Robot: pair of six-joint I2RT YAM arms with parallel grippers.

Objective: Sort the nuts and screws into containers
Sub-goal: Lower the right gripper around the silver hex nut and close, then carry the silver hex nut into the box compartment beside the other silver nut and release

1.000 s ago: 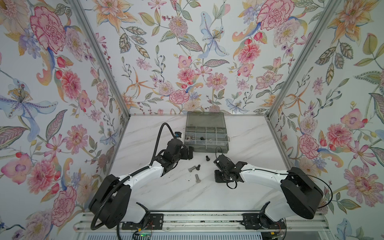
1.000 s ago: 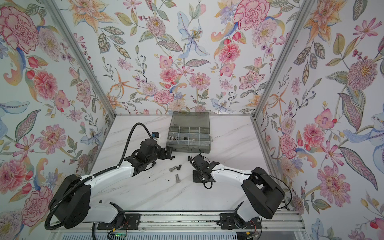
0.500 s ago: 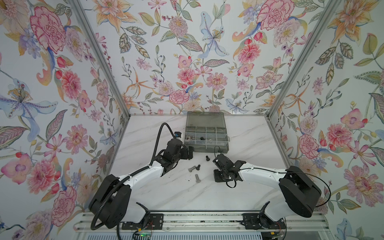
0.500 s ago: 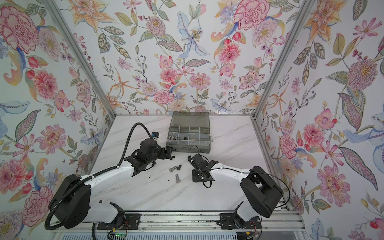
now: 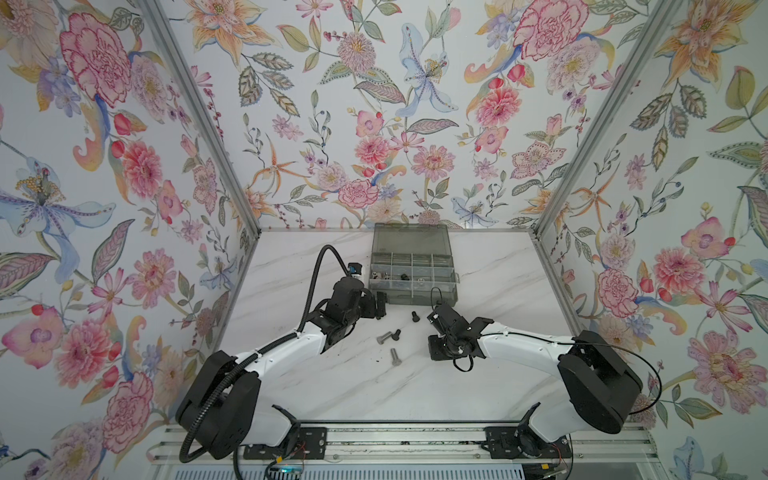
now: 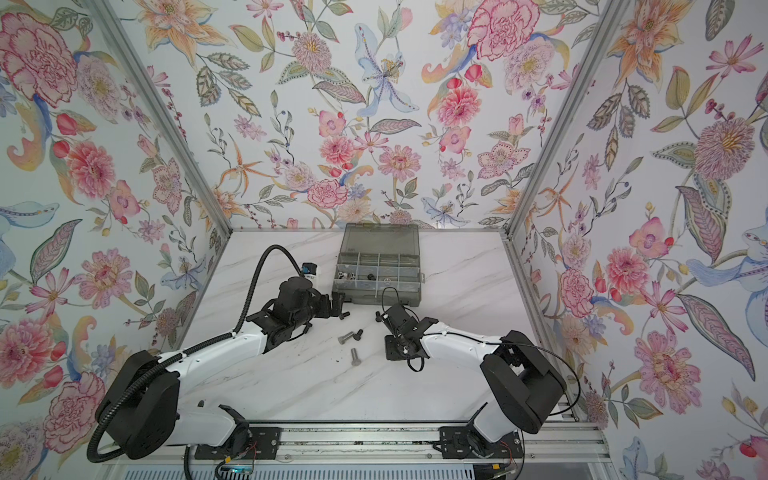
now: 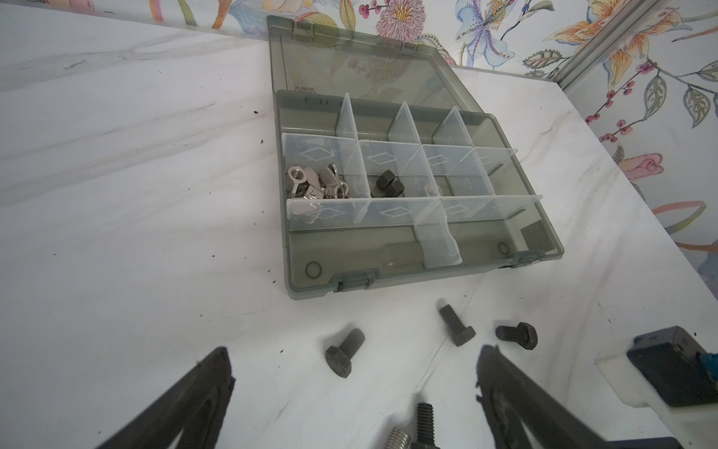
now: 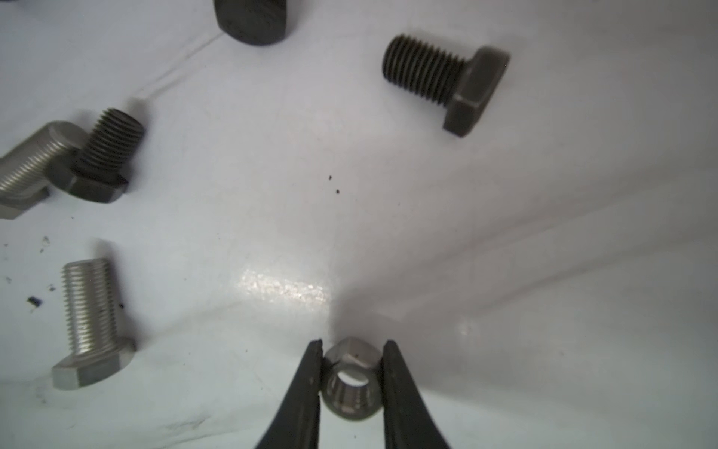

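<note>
Nearest, mid-worktop (image 5: pixel 332 386): a silver hex bolt (image 5: pixel 395 356) lies alone. Beside it, the right gripper (image 8: pixel 352 344) is clamped on a silver hex nut (image 8: pixel 351 385). Just beyond, a second silver bolt (image 5: pixel 384 337) touches a short black bolt (image 5: pixel 397 332). Another black bolt (image 5: pixel 414 316) lies nearer the box. The left gripper (image 7: pixel 356 350) is spread wide, a third black bolt (image 7: pixel 344 352) loose just ahead of its tips. Farthest, at the back edge, the organizer box (image 5: pixel 415 297) stands open, with silver wing nuts (image 7: pixel 314 182) in one cell and black hex nuts (image 7: pixel 388 184) in the next.

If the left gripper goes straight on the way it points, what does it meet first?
Most likely the nearest black screw just ahead of the open left gripper; the organizer box comes after, though depth is unclear.
</note>
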